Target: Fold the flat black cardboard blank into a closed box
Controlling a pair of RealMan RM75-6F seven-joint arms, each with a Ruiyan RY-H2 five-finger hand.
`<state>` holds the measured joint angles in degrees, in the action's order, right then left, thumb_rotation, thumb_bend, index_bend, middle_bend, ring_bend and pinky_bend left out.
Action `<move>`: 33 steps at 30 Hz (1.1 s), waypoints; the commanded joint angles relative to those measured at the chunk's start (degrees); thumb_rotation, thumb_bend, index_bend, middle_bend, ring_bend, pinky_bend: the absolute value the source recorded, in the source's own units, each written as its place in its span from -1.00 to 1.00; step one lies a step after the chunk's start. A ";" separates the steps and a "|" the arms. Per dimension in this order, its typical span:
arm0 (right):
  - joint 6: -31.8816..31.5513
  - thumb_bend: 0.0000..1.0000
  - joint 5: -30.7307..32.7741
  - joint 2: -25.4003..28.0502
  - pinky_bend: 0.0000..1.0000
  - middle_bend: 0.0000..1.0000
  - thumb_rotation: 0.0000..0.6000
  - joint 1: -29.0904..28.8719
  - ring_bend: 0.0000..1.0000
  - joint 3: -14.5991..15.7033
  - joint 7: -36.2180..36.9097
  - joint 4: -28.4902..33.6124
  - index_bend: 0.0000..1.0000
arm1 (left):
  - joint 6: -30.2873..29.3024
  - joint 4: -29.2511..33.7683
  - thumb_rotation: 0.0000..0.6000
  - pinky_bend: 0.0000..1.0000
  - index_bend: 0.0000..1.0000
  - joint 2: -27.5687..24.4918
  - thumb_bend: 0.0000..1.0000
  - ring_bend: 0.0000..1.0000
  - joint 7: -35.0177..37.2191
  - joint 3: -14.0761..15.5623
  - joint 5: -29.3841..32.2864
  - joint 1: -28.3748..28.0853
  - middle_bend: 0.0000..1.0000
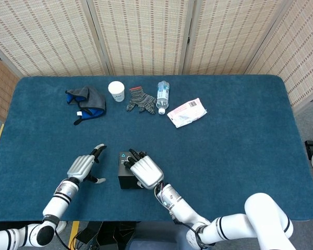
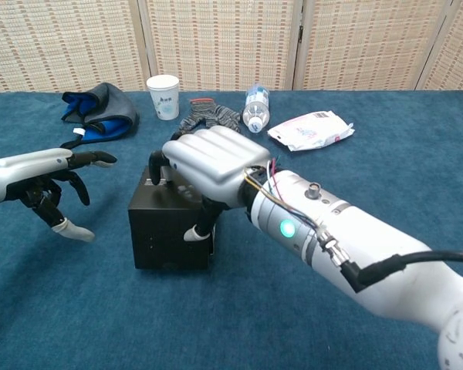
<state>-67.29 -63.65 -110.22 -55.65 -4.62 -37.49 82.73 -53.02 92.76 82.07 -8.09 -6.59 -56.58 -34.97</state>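
- Resting on the black box (image 1: 126, 174) (image 2: 168, 231) from above: right hand (image 1: 146, 172) (image 2: 206, 163), palm down, fingers curled over the top face, dark fingertips (image 2: 156, 165) at the far top edge, thumb tip (image 2: 193, 232) pressed against the front right corner.
- Positioned on the blue table (image 1: 235, 151) (image 2: 386, 177), at the near centre, left of the midline: box, assembled and upright, lid side up, small blue mark visible on top in the head view.
- Held clear of the box, well to its left: left hand (image 1: 82, 167) (image 2: 40, 179), holding nothing, fingers apart and partly bent downward, one finger extended toward the box, white thumb tip (image 2: 71, 230) low, near the table surface.
- Lined up along the far edge of the table, well apart from the box:
  - blue and grey cloth item (image 1: 86, 101) (image 2: 97, 112), furthest left.
  - white paper cup (image 1: 116, 90) (image 2: 163, 96), upright.
  - striped knit glove (image 1: 141, 100) (image 2: 210, 117), lying flat.
  - clear water bottle (image 1: 163, 96) (image 2: 255, 106), on its side, just beside the glove.
  - white packet (image 1: 187, 112) (image 2: 310, 129), with printed label, furthest right.
- Standing behind the table: woven folding screen (image 1: 146, 31) (image 2: 224, 38).
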 commanded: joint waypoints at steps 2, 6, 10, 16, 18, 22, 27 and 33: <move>-0.70 -0.64 -3.56 -2.13 -0.39 -0.33 1.00 1.38 -0.67 0.48 1.11 -3.92 -0.30 | 1.16 -0.26 1.00 0.35 -1.00 -0.49 -0.78 -0.34 0.78 -0.05 0.21 -0.15 -1.00; -1.13 -0.59 -6.01 -3.52 -0.39 -0.31 1.00 2.17 -0.66 0.29 1.55 -6.80 -0.27 | 1.98 -0.36 1.00 0.33 -1.00 -0.99 -0.78 -0.35 1.60 -0.06 0.16 -0.18 -1.00; -0.87 -0.52 -7.68 -4.49 -0.37 -0.28 1.00 2.88 -0.65 0.03 2.04 -8.85 -0.26 | 2.83 -0.32 1.00 0.32 -1.00 -1.64 -0.78 -0.37 2.24 -0.01 0.09 -0.25 -1.00; -0.22 -0.47 -9.81 -5.29 -0.36 -0.24 1.00 3.62 -0.64 -0.69 2.40 -10.65 -0.21 | 3.40 -0.47 1.00 0.32 -1.00 -2.01 -0.78 -0.38 3.35 -0.11 -0.04 -0.19 -1.00; 0.05 -0.47 -10.22 -5.37 -0.36 -0.24 1.00 3.90 -0.64 -1.08 2.48 -10.74 -0.21 | 3.55 -0.57 1.00 0.32 -1.00 -2.09 -0.78 -0.38 3.62 -0.11 -0.14 -0.19 -1.00; 0.37 -0.49 -10.86 -4.84 -0.36 -0.26 1.00 4.52 -0.64 -1.85 2.80 -9.93 -0.21 | 3.46 -0.44 1.00 0.32 -1.00 -2.43 -0.78 -0.38 4.07 -0.17 -0.39 -0.06 -1.00; 1.05 -0.55 -9.91 -1.14 -0.36 -0.48 1.00 5.93 -0.65 -3.73 4.14 -4.07 -0.42 | 2.80 0.79 1.00 0.32 -1.00 -3.38 -0.78 -0.38 4.64 -0.25 -1.06 0.36 -1.00; 3.74 -0.60 -3.07 9.29 -0.36 -0.69 1.00 9.55 -0.76 -7.17 9.39 11.06 -0.75 | 0.83 3.70 1.00 0.32 -1.00 -5.39 -0.78 -0.40 5.28 -0.26 -2.38 1.52 -1.00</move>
<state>-65.28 -70.74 -106.75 -48.39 -9.56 -31.55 86.35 -51.76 95.98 77.09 -3.04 -6.81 -58.66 -33.75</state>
